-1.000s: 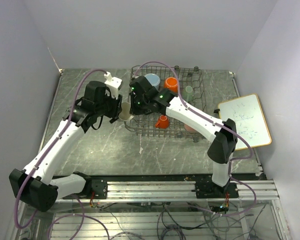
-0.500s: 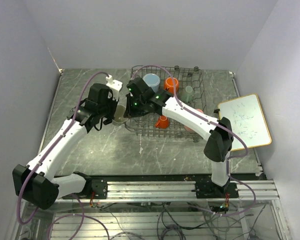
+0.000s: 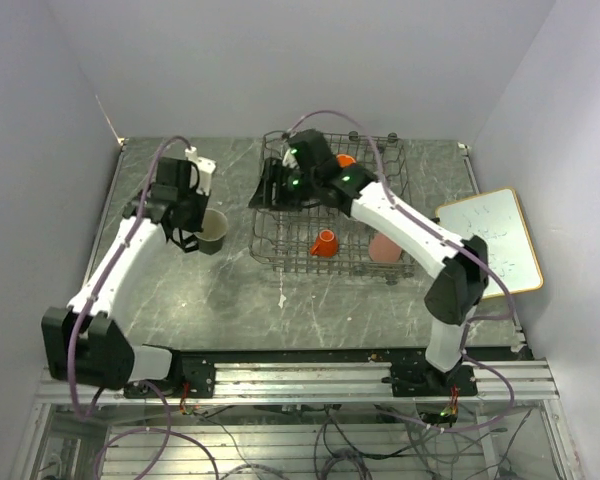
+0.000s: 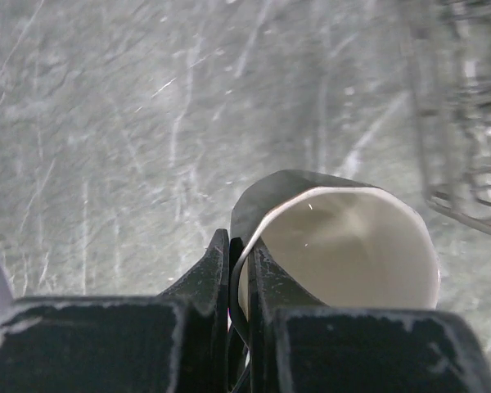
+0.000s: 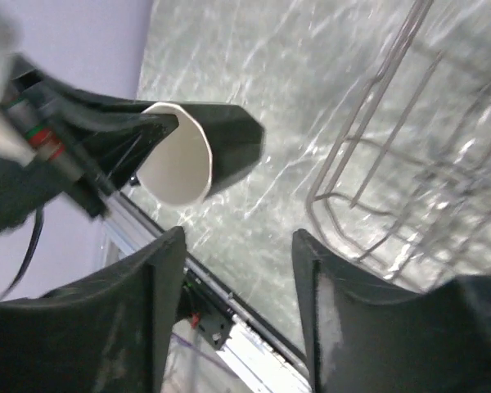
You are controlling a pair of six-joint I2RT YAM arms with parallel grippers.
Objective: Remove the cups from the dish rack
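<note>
left gripper (image 4: pixel 240 266): your fingers (image 4: pixel 218 268) are pinched on the wall of the black mug (image 4: pixel 344 246), one inside the rim, one outside. the mug sits mouth-up just left of the dish rack (image 3: pixel 290 240), over the table (image 3: pixel 230 300); contact with the table can't be told. your right gripper (image 5: pixel 237 315) is spread and holds nothing, at the rack's left edge. the tiny orange cup (image 3: pixel 324 243) and pink tumbler (image 3: pixel 384 248) are inside the rack.

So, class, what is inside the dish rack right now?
A small orange cup and a pink cup sit in the rack; an orange mug peeks out at the back. The right arm covers the rest.
</note>
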